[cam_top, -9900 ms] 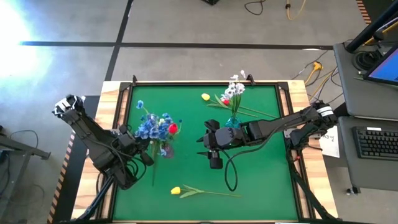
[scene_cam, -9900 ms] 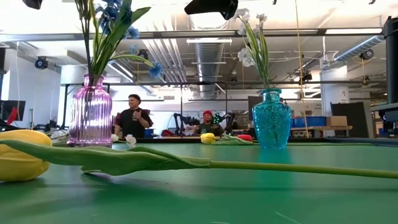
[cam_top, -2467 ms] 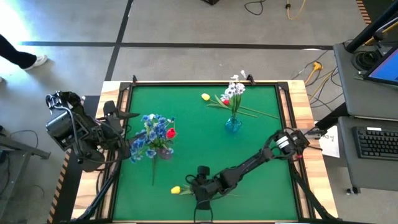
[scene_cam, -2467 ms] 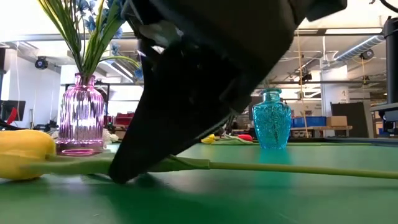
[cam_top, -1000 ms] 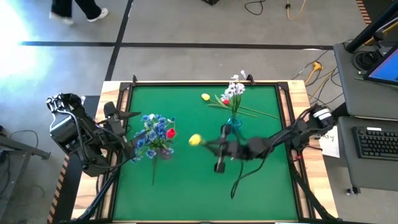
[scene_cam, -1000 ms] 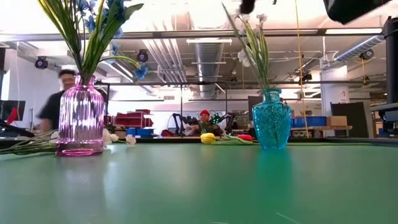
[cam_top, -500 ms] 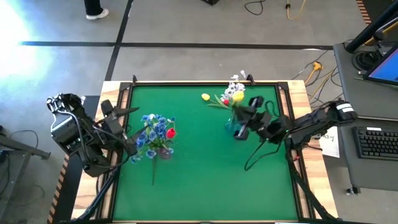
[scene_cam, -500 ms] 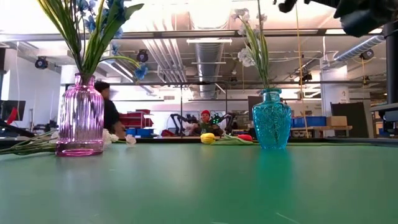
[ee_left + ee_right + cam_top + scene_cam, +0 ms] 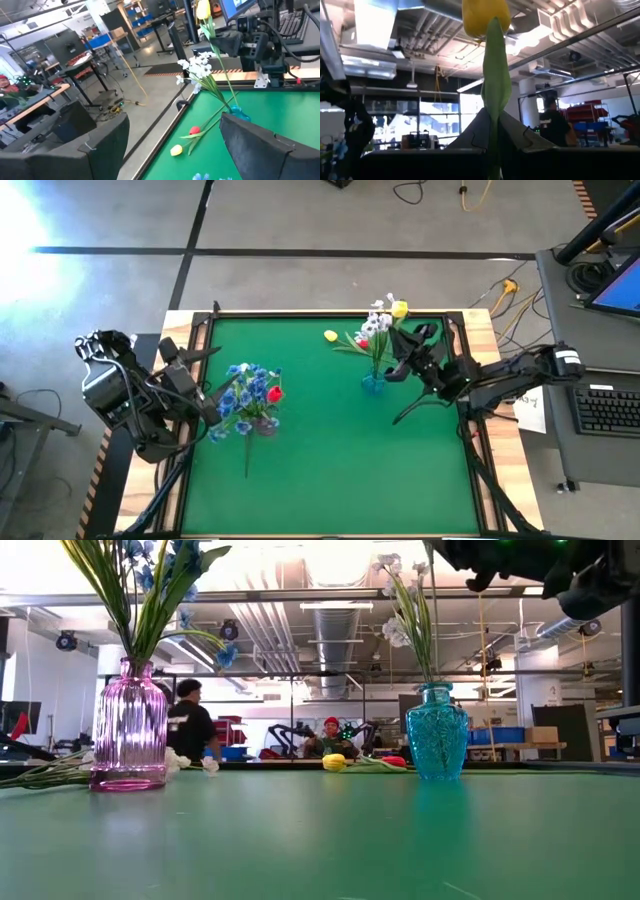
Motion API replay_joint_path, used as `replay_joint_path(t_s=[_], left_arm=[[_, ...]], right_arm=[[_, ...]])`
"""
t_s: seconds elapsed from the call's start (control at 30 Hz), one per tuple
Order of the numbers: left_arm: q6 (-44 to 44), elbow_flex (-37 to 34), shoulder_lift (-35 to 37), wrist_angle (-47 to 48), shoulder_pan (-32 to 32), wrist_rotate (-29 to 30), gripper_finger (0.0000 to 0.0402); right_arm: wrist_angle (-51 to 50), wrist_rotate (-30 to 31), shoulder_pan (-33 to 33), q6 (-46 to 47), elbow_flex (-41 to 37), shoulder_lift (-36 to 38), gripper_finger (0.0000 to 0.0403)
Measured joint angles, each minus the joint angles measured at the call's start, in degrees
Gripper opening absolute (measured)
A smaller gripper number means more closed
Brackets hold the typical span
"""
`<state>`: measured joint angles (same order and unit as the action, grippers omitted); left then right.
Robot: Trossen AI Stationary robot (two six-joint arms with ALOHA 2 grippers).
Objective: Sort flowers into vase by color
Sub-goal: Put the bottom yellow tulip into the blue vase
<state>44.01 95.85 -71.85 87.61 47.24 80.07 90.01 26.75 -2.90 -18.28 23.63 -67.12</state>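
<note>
My right gripper (image 9: 400,350) is shut on a yellow flower (image 9: 400,308) and holds it over the turquoise vase (image 9: 373,383), where white flowers (image 9: 378,325) stand. The yellow bud (image 9: 202,9) is on top. Its stem (image 9: 222,75) runs down to the vase mouth; I cannot tell whether it goes in. The purple vase (image 9: 262,423) at the left holds blue flowers (image 9: 245,390) and a red one (image 9: 275,393). My left gripper (image 9: 180,150) waits open beside it. My right gripper pinches the yellow flower's stem (image 9: 495,120), wrapped by a green leaf, between its two fingers some way below the bud. The fingers slant upward from the table's right side and lie across the stem. The flower stands upright, its long lower stem hanging toward the turquoise vase.
A yellow bud (image 9: 330,336) and a red bud (image 9: 362,342) lie on the green mat near the far edge, their stems (image 9: 405,360) running behind the turquoise vase. More stems (image 9: 40,775) lie beside the purple vase. A person (image 9: 190,725) walks in the room behind.
My right gripper has carried the yellow flower from the middle of the table up and toward the far right, to the turquoise vase. The flower has turned upright, bud on top. The gripper has closed on the stem.
</note>
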Motion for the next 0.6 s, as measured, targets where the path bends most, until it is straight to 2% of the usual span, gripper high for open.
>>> replay_joint_path(t_s=[0.6], left_arm=[[0.02,0.00,0.00,-0.13,0.01,-0.02,0.0297]], right_arm=[[-0.12,-0.14,-0.15,-5.13,0.26,-0.49,0.0013]])
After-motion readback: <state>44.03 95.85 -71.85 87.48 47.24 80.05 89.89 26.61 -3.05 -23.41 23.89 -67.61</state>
